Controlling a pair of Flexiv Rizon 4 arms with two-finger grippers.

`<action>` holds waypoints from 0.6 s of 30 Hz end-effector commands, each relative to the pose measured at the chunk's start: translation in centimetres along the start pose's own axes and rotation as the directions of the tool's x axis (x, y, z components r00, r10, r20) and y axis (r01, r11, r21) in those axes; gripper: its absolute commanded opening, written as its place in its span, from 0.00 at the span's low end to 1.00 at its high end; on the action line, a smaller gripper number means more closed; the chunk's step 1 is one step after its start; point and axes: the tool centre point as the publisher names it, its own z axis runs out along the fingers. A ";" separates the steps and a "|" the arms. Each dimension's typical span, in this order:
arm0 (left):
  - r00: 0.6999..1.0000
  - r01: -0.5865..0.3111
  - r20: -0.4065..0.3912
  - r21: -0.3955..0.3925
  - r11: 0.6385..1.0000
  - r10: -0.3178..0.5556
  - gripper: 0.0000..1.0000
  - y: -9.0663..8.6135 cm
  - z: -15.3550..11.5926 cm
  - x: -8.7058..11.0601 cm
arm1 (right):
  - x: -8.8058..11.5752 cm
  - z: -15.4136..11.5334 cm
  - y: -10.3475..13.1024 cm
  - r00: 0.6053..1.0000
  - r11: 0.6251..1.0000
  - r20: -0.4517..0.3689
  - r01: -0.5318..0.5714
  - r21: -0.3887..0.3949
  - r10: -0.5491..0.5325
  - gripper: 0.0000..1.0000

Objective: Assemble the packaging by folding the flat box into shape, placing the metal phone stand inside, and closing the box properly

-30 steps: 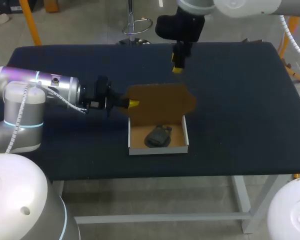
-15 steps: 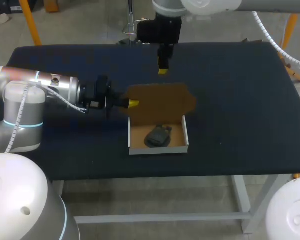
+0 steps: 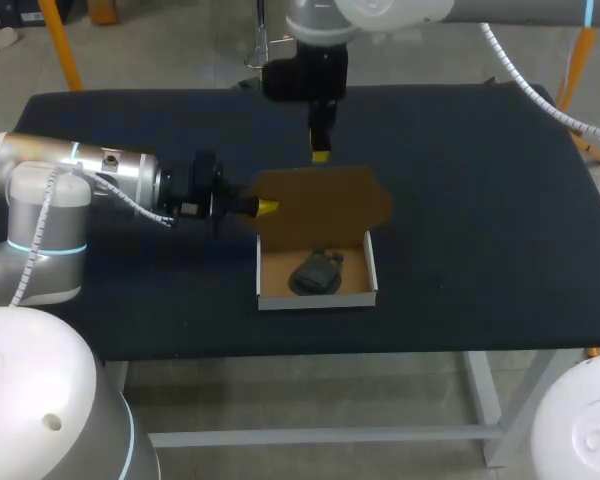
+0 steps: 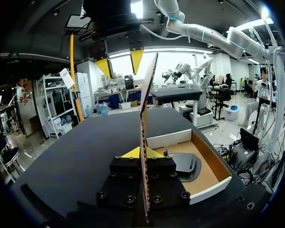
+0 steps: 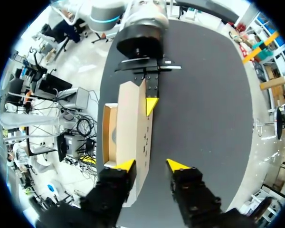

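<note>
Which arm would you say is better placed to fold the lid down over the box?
Probably right: the right gripper hangs open just above the upright lid's free edge, while the left gripper is clamped on its side edge.

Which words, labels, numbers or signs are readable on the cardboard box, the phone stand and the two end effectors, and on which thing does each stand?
On the box lid: a few small dark marks on its outer face, too small to read.
On the phone stand: no text visible.
On the left end effector and the right end effector: no text visible.
Nothing can be quoted.
</note>
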 end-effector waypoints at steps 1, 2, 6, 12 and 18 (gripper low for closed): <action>1.000 -0.001 -0.002 0.003 1.000 0.001 0.00 0.4 0.1 0.0 | 0.6 0.4 -0.1 1.000 1.000 0.005 0.001 -0.002 -0.001 0.44; 1.000 -0.001 -0.002 0.003 1.000 0.001 0.00 0.4 0.1 0.0 | 0.7 0.6 -0.1 1.000 1.000 0.003 0.002 -0.003 -0.002 0.44; 1.000 -0.001 -0.002 0.003 1.000 0.001 0.00 0.4 0.1 0.0 | 1.1 1.0 -0.1 1.000 1.000 -0.002 0.004 -0.007 -0.004 0.44; 1.000 -0.001 -0.002 0.003 1.000 0.001 0.00 0.4 0.1 0.0 | 1.8 1.1 -0.1 1.000 1.000 -0.004 0.006 -0.010 -0.006 0.42; 1.000 -0.001 -0.002 0.003 1.000 0.001 0.00 0.4 0.1 0.0 | 2.3 1.2 -0.1 1.000 1.000 -0.003 0.007 -0.009 -0.007 0.41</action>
